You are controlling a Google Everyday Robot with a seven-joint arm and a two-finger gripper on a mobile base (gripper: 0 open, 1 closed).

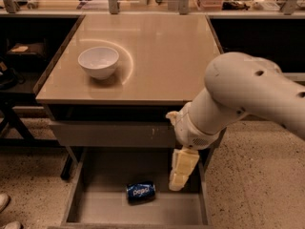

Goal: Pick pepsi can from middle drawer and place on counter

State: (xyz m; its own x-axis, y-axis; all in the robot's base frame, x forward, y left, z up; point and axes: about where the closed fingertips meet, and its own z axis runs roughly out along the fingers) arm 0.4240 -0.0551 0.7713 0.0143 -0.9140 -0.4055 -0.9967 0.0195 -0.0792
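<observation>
The pepsi can (pixel 141 192) lies on its side on the floor of the open middle drawer (pixel 95 209), near its middle. My gripper (pixel 180 176) hangs from the white arm over the drawer's right part, pointing down, a little to the right of and above the can and not touching it. The counter (pixel 167 56) is the glossy beige top above the drawers.
A white bowl (pixel 98 62) stands on the counter's left part. A shut grey drawer front (pixel 114 135) with pale scratches sits above the open drawer. A long shelf with metal posts (pixel 143 4) runs behind the counter. A shoe tip (pixel 4 202) shows at bottom left.
</observation>
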